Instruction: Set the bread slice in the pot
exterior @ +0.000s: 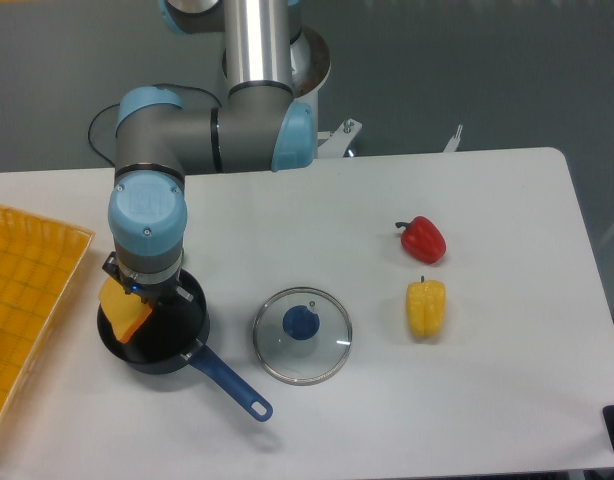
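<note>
At the left of the white counter [287, 230], the pot [167, 335]: small, round, dark, its long blue handle running toward the lower right and ending near the front edge. Over its left rim, the bread slice [122, 310], tilted on edge, pale yellow face with an orange-brown crust, lower corner dipping inside the pot, upper part above the rim. Directly above, the tool [137, 292], mostly hidden under the arm's blue-capped wrist; apparently pinching the slice at its top, though the fingers themselves cannot be made out from this angle. Nothing else visible inside the pot, only the dark bottom. Just behind the pot, under the wrist, a sliver of something green, too hidden to identify.

Right of the pot, close but apart, a round glass lid [302, 335] with a blue knob, lying flat. Well to the right, a red bell pepper [423, 240], and just in front of it a yellow bell pepper [425, 308], the two not touching. At the far left edge, an orange gridded tray [27, 300], partly cut off by the frame.
</note>
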### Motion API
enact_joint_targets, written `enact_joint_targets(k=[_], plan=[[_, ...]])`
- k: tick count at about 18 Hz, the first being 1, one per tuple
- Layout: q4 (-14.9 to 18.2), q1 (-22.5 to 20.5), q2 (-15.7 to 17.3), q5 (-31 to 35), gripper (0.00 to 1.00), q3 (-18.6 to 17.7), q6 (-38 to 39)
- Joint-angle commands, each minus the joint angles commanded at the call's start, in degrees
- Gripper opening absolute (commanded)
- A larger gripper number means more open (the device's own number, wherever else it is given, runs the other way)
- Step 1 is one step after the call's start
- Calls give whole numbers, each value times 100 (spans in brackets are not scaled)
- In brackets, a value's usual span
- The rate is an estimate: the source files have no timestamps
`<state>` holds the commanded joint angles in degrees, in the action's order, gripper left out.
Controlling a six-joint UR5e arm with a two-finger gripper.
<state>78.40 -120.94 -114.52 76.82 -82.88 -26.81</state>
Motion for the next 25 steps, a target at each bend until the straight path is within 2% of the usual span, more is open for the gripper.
enact_joint_targets(k=[5,6,8,9,10,11,12,22,25], plan=[[-9,-44,-61,0,21,26,-61],[-9,-44,-79,0,27,26,-105],[-9,-44,-105,9,31,26,-141],[-17,-53,-106,9,36,44,-141],[-35,-53,-97,9,51,61,-149],[-44,-53,-97,9,73,62,-176],[-53,-61,-97,17,100,62,-228],[-61,-79,-97,307,100,70,-430],[-420,-44,8,614,100,79,-1026]])
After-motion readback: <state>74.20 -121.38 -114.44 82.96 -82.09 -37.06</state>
